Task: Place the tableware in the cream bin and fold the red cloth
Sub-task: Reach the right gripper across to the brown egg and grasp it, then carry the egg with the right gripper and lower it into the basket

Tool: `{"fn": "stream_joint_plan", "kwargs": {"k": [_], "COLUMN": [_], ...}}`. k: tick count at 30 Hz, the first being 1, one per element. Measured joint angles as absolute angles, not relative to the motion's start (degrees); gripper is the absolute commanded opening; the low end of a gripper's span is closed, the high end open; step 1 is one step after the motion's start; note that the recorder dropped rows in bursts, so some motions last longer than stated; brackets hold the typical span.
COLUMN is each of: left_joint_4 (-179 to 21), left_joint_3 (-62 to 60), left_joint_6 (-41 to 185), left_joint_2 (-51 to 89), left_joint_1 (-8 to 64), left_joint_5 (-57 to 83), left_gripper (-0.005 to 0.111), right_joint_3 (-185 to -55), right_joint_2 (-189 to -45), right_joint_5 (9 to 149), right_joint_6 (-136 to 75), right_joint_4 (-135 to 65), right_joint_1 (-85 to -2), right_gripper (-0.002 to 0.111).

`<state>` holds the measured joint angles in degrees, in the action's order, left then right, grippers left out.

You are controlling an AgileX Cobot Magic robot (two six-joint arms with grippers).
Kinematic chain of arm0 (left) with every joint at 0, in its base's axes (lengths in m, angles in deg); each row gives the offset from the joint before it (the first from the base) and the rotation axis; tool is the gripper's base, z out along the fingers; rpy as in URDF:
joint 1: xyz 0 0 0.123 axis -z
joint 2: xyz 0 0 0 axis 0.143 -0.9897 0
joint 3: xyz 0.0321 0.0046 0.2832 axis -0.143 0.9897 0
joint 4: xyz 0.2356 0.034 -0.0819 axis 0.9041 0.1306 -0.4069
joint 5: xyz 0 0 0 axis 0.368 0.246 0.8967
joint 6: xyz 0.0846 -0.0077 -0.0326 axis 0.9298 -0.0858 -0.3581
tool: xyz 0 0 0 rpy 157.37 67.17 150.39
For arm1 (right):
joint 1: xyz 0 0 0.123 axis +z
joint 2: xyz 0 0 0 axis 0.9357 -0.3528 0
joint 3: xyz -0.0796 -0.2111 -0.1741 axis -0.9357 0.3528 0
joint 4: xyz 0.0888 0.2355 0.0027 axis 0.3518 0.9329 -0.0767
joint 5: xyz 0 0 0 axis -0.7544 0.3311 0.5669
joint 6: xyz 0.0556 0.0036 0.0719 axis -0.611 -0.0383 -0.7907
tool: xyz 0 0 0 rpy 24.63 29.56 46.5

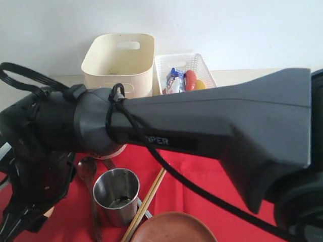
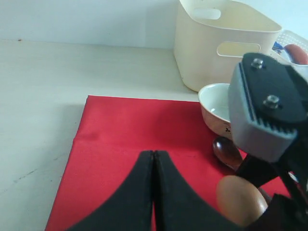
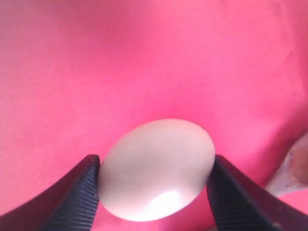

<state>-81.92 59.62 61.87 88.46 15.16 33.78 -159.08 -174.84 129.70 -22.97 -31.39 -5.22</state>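
The red cloth [image 2: 125,139] lies flat on the table. My left gripper [image 2: 154,154] hovers over it, shut and empty. My right gripper [image 3: 154,168] is shut on a pale egg [image 3: 159,163] just above the cloth, and its fingers [image 2: 267,110] stand close to the white bowl [image 2: 216,106] and the dark spoon [image 2: 227,151]. A steel cup [image 1: 116,196], wooden chopsticks [image 1: 146,204] and the brown plate [image 1: 174,229] sit on the cloth at the near edge. The cream bin [image 1: 118,63] stands behind the cloth. No knife can be made out.
A white lattice basket [image 1: 184,73] with a carton, a sausage and a lemon stands right of the cream bin. The right arm's grey body [image 1: 217,121] crosses the exterior view and hides the cloth's middle. Bare tabletop [image 2: 38,106] lies left of the cloth.
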Motion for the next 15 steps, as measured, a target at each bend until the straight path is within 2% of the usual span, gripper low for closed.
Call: {"fn": "stream_joint_plan", "kwargs": {"k": [15], "left_joint_4": [-81.9], "left_joint_3": [59.6], "left_joint_6": [61.9], "left_joint_2": [88.5], "left_joint_1": [15.2], "left_joint_5": [33.8], "left_gripper": [0.000], "right_joint_3": [-159.4], "right_joint_2": [-160.9], "right_joint_5": [135.6], "right_joint_6": [-26.0], "right_joint_4": [-41.0], "right_joint_1": [-6.7], "right_gripper": [0.000]}}
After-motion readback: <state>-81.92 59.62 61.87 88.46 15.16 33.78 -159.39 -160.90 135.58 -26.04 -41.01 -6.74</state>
